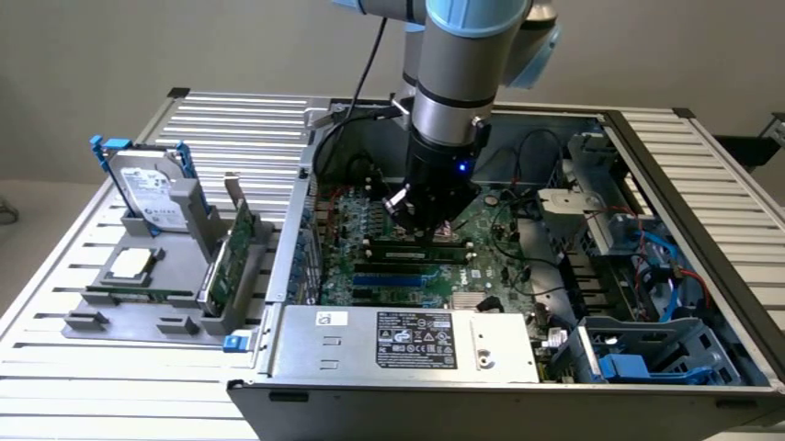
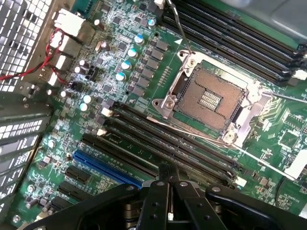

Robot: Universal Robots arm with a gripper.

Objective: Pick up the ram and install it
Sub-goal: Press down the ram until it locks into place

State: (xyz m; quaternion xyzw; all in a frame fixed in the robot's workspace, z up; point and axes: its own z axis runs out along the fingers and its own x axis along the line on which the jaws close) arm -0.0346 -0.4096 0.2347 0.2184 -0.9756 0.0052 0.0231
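Hand (image 2: 165,181): black angular metal fingers clenched together, nothing visible between them, tips over the long dark memory slots (image 2: 172,143).
Ram (image 1: 417,247): thin green stick with black chips, lying along a slot directly under the hand.
Progress: pickup done, ram at the slot; full seating cannot be told.
Motherboard (image 2: 120,72): green, densely studded; 1 square silver-framed socket (image 2: 208,96) stands empty.

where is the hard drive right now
On the exterior view's left, the hard drive stands upright in the grey holder, outside the computer case.
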